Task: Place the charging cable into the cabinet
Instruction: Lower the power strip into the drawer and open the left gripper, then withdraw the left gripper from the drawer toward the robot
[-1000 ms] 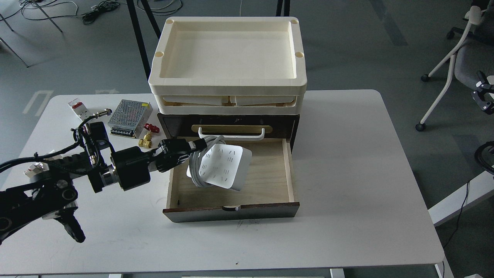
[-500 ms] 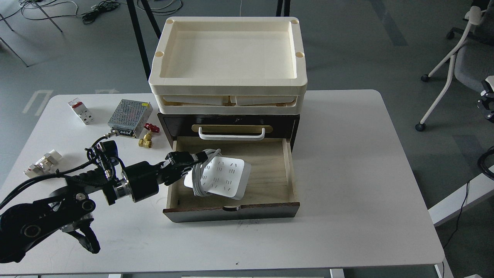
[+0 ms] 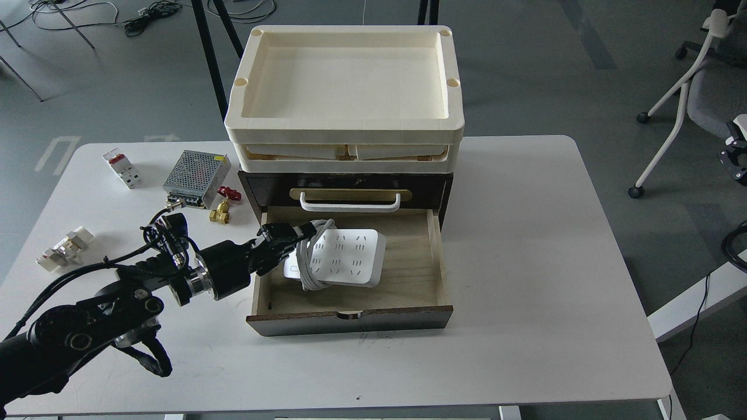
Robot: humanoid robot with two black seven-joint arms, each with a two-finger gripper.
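The charging cable (image 3: 347,256) is a white power strip with its thick white cord coiled around its left end. It lies nearly flat inside the open pale plywood drawer (image 3: 408,280) of the dark brown cabinet (image 3: 446,192). My left gripper (image 3: 295,233) reaches over the drawer's left wall and is shut on the strip's coiled left end. The cabinet's upper drawer with the white bar handle (image 3: 350,202) is closed. My right gripper is out of view.
Stacked cream trays (image 3: 344,125) sit on top of the cabinet. On the table's left lie a silver perforated power supply (image 3: 195,171), a red-topped breaker (image 3: 121,168), a brass valve (image 3: 223,211) and a small white block (image 3: 61,248). An office chair (image 3: 700,87) stands at the far right.
My left arm has lowered the strip from a tilted pose above the drawer down into it. The strip now lies almost flat on the drawer's floor.
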